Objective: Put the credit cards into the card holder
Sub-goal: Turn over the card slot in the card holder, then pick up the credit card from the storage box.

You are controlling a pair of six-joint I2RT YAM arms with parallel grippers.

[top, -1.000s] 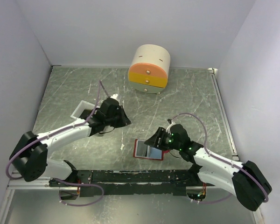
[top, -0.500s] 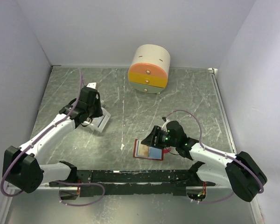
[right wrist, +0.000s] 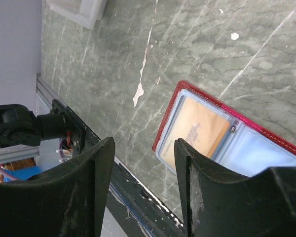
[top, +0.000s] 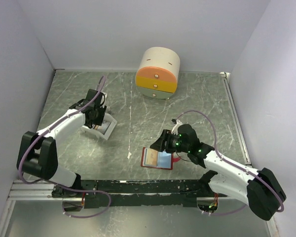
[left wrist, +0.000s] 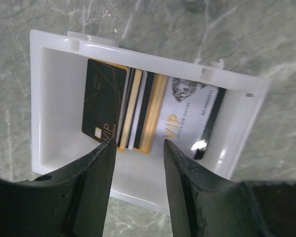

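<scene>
Several cards point(left wrist: 138, 111) lie in the white tray point(left wrist: 49, 98), which sits at about 9 o'clock on the green marbled table point(top: 197, 98). A black card point(left wrist: 103, 103) with thin gold lines and "VIP" lettering lies at the tray's 9 o'clock side. Beside it a few cards are packed on edge, showing gold, white, dark and orange rims. A silver card point(left wrist: 187, 118) with a lion's head and gold "VIP" lies toward 3 o'clock, with a dark card point(left wrist: 212, 123) peeping out from under its right edge. The left gripper point(left wrist: 138, 150) hovers right above the tray. Its jaws are apart with nothing between them, and the black fingers point(left wrist: 101, 173) frame the near ends of the packed cards.

The holder point(top: 158, 159) lies open and flat at 6 o'clock on the table, close to the front rail point(top: 138, 186). It has a red cover with pale stitching along the rim and shiny pale-blue sleeves inside. One orange-tan card point(right wrist: 197, 126) sits in the sleeve on its 9 o'clock half; the other sleeve shows only pale blue. The right gripper point(right wrist: 143, 148) hangs over the holder's 12 o'clock edge, jaws apart and holding nothing.

The drawer box point(top: 158, 73), cream with an orange front, stands at 12 o'clock, well apart from tray and holder.
</scene>
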